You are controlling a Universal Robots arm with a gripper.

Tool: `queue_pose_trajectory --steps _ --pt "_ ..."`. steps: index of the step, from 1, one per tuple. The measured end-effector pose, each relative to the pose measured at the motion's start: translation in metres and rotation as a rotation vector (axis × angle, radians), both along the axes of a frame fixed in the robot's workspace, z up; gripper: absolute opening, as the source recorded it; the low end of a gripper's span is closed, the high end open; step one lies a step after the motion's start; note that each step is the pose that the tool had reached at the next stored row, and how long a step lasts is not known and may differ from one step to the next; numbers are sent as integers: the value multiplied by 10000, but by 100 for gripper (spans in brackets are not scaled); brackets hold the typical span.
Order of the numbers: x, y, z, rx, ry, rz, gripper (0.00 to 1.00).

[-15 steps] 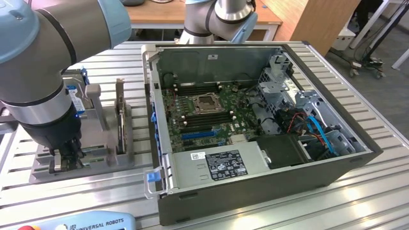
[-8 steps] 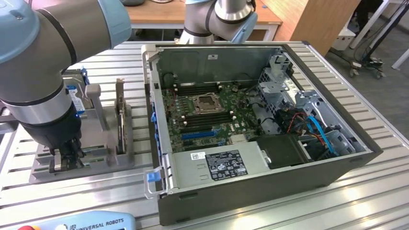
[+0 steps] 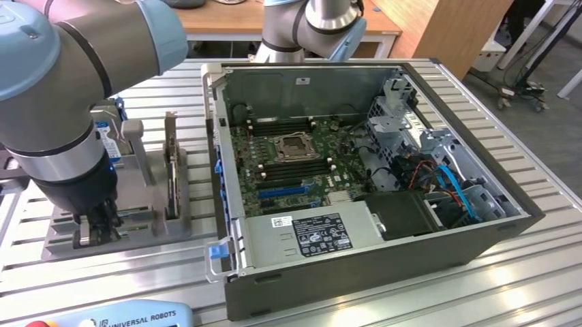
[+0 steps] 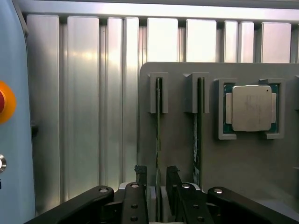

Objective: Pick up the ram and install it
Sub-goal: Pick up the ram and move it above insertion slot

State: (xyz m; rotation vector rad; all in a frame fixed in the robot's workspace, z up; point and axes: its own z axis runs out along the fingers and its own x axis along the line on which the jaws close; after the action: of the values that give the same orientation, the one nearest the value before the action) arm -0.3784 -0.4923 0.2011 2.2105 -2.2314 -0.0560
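While it stands on edge in a slot of the grey fixture tray (image 4: 252, 177), the ram (image 4: 159, 121) shows us only its thin upper edge.

Item: the ram. We judge it light, stiff along its length and easily damaged by bending or by pressure on its chips. The best hold is likely across the two flat faces, near mid-length and high on the board.

Item: gripper (image 4: 157, 173). The jaws are spread, one finger to each side of the ram, and nothing is grasped. We cannot tell whether a pad touches the board.

Item: arm (image 3: 64, 122). It holds still at the exterior view's left, wrist pointing straight down, with the gripper (image 3: 95, 228) low over the tray.

Neighbours: a second stick (image 4: 198, 121) in the adjacent slot and a processor (image 4: 250, 107) in its recess just beyond.

Surroundings: an open computer case (image 3: 364, 272) with its motherboard (image 3: 300, 157) exposed, beside the tray on the slatted table (image 3: 536, 279).
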Motion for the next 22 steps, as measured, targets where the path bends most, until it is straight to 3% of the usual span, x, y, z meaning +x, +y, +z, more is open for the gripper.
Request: queue_pose_trajectory --steps 22 --pt "0 27 -16 1 -1 0 31"
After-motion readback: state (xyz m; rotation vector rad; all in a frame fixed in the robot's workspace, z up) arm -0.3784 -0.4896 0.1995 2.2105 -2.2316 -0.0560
